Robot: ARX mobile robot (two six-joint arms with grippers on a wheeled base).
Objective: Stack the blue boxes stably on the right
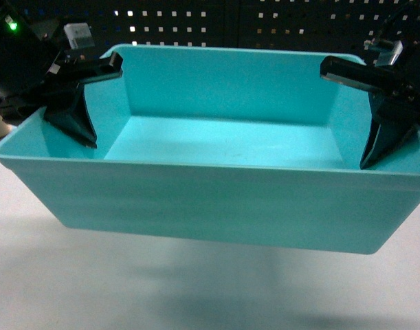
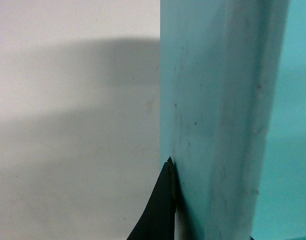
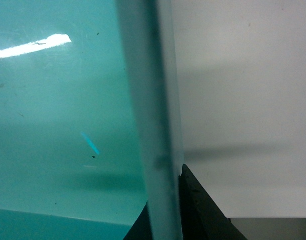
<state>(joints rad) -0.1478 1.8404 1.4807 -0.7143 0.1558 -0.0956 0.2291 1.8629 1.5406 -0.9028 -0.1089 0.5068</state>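
With both grippers clamped on opposite end walls, left gripper [image 1: 75, 103] and right gripper [image 1: 381, 110] hold blue box [image 1: 216, 206] above white table [image 1: 72, 289]; shadow underneath.

White worktop [image 1: 72, 289] seen in foreground, w/ soft grey shadow cast across it. Dark pegboard wall [image 1: 264, 24] seen behind, small holes lit as bright dots.

A white, matte surface [image 1: 72, 289] is seen across the foreground of the head view, and broad soft shadows are cast on it. Behind it, a dark perforated panel [image 1: 264, 20] with rows of small square holes is seen, some of them lit brightly. A small white boxy item [image 1: 78, 34] is seen at upper left; it cannot be identified.
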